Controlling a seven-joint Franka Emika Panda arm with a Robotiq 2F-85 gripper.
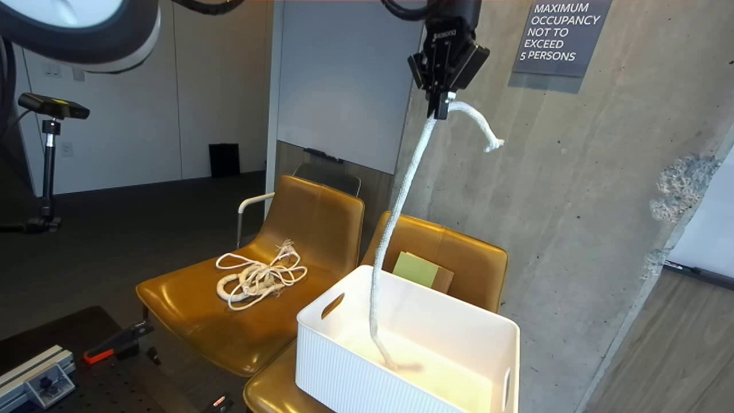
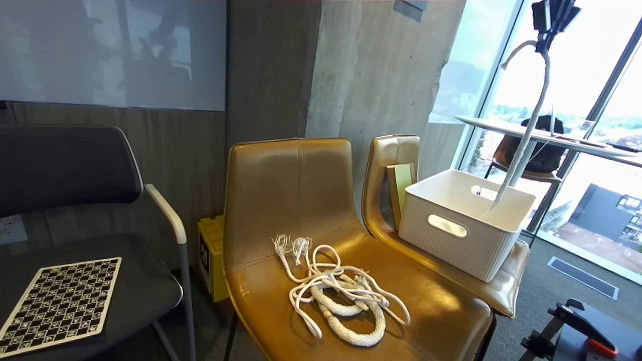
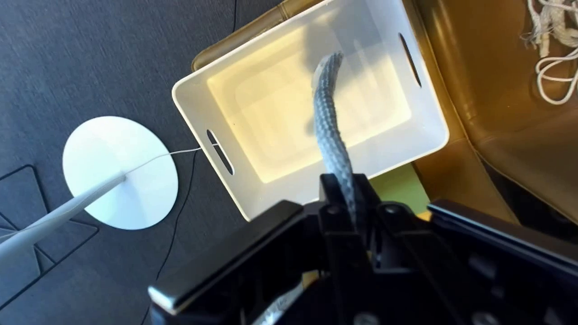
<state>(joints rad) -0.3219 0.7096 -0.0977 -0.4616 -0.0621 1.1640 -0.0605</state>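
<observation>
As gripper [image 1: 439, 109] is pinching rope [image 1: 401, 195]: grasp done.
Bin [image 1: 344, 373], 6 o'clock in an ext. view: is surrounding rope's lower end.
Rope: is prob. awaiting release.

Sign [image 1: 562, 38]: "MAXIMUM OCCUPANCY"; gripper [image 1: 440, 108]: "ROBOTIQ", perhaps.

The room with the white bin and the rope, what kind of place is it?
Probably a small meeting room in an office: a wall sign allows at most 5 persons, there's what looks like a whiteboard, and there are several chairs.
</observation>
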